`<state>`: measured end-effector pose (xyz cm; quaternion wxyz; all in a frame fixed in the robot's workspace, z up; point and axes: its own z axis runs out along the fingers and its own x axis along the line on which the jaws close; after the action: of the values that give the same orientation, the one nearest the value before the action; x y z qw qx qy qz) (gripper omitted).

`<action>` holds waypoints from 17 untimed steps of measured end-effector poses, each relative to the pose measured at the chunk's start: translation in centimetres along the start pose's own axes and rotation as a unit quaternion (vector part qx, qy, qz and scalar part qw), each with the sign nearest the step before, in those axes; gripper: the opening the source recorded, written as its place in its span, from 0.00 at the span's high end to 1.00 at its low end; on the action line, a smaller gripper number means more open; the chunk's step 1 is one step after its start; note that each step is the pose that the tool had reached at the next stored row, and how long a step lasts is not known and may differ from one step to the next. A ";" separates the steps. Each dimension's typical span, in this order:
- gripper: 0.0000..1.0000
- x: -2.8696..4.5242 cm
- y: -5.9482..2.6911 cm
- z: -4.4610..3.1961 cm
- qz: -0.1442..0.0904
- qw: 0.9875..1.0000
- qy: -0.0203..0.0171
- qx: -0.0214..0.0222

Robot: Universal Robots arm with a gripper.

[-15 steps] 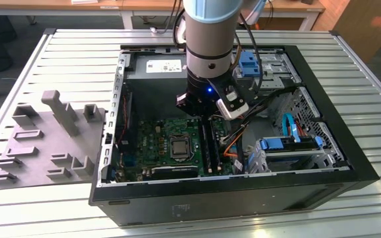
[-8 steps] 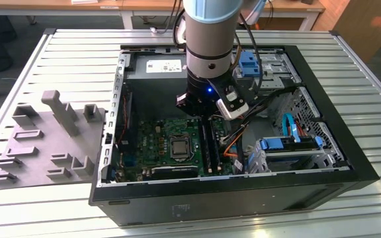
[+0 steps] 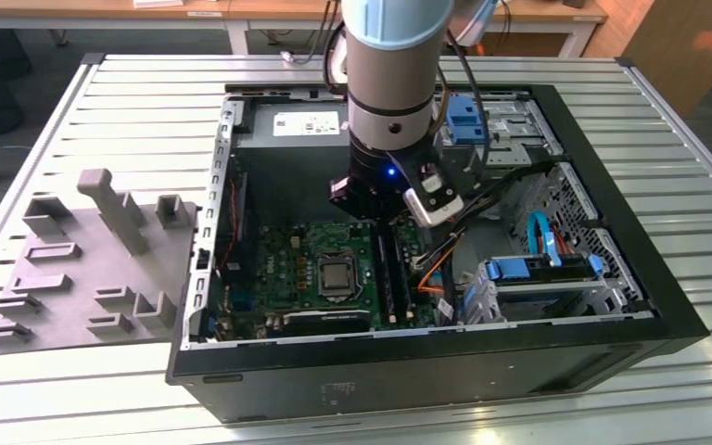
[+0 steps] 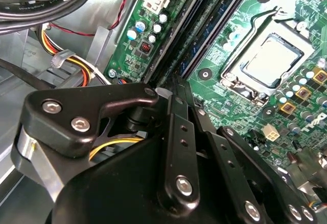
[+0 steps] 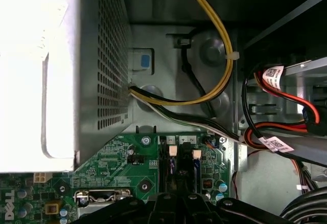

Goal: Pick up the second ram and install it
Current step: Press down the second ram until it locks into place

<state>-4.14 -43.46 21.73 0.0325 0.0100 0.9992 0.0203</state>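
The gripper [image 3: 396, 215] hangs low inside the case [image 3: 653, 306], right over the RAM slots [image 3: 391, 273] beside the CPU [image 3: 335, 275]. In the second wrist view its jaws look nearly together above the slots [image 4: 204, 27]. I take it they pinch the ram edge-on, though I cannot see it. Done well, the stick sits parallel to its slot, latches [image 5: 172, 151] open, and the push is straight and even.

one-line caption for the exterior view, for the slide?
Arm's pincer lowered into the open PC case, over the RAM slots beside the CPU.
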 end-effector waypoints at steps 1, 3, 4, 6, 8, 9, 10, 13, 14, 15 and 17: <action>0.89 0.00 -0.01 0.05 0.000 1.000 0.000 0.000; 0.89 0.01 -0.02 0.15 0.000 1.000 0.000 0.000; 0.89 0.01 -0.01 0.12 0.000 1.000 0.000 0.001; 0.89 -0.03 0.04 -0.24 0.000 1.000 0.000 -0.001; 0.89 -0.08 0.05 -1.20 0.000 1.000 0.000 0.000; 0.89 -0.11 0.07 -1.65 0.000 1.000 0.000 0.000; 0.89 -0.14 0.09 -2.10 0.000 1.000 0.000 0.000; 0.89 -0.16 0.10 -2.41 0.000 1.000 0.000 0.000; 0.89 -0.16 0.10 -2.41 0.000 1.000 0.000 0.000; 0.89 -0.16 0.10 -2.41 0.000 1.000 0.000 0.000; 0.89 -0.16 0.10 -2.42 0.000 1.000 0.000 0.000</action>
<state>-4.15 -43.46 24.16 0.0325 0.0101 0.9992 0.0203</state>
